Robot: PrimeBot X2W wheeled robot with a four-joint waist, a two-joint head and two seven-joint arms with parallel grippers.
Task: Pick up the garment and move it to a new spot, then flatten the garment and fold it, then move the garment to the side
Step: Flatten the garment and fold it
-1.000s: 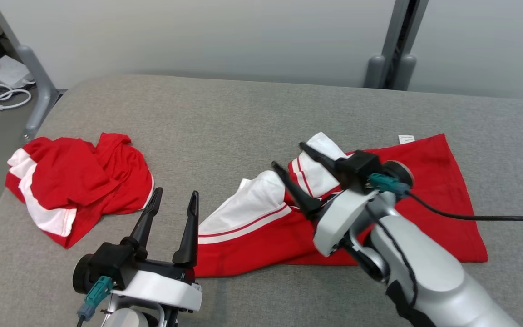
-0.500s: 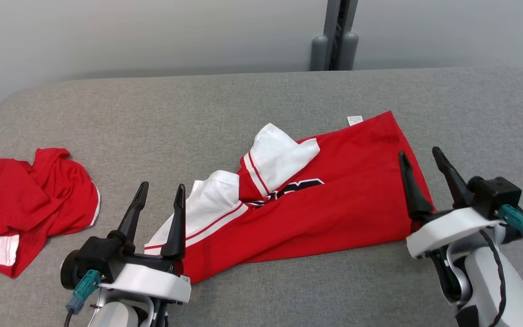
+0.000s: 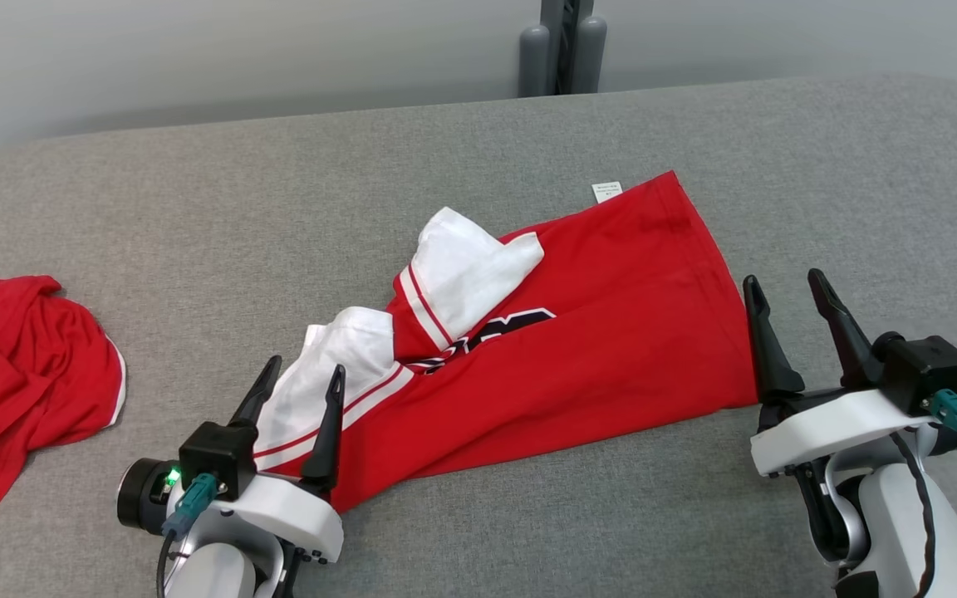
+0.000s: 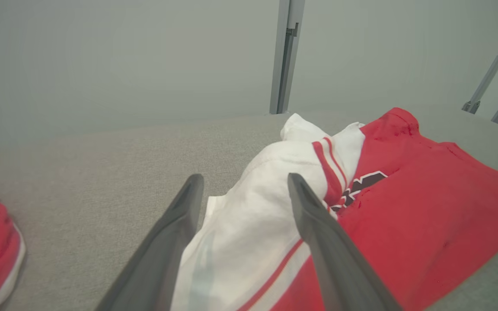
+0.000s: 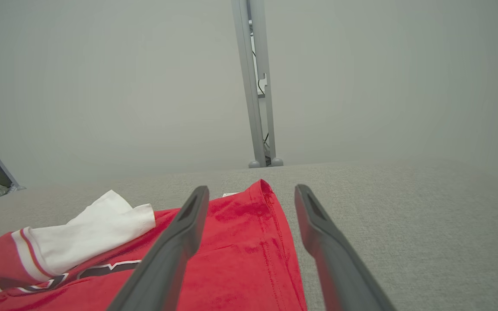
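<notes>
Left gripper at 7 o'clock, right gripper at 4, fingers toward 12, spread wide, empty; shirt lies rumpled between.

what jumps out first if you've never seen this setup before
The red and white jersey sprawled across the middle of the grey padded surface grabs the eye first. Open pincers flank it: the left pincer at its white sleeve end, the right pincer by its red hem. A crumpled red garment lies at the far left.
</notes>
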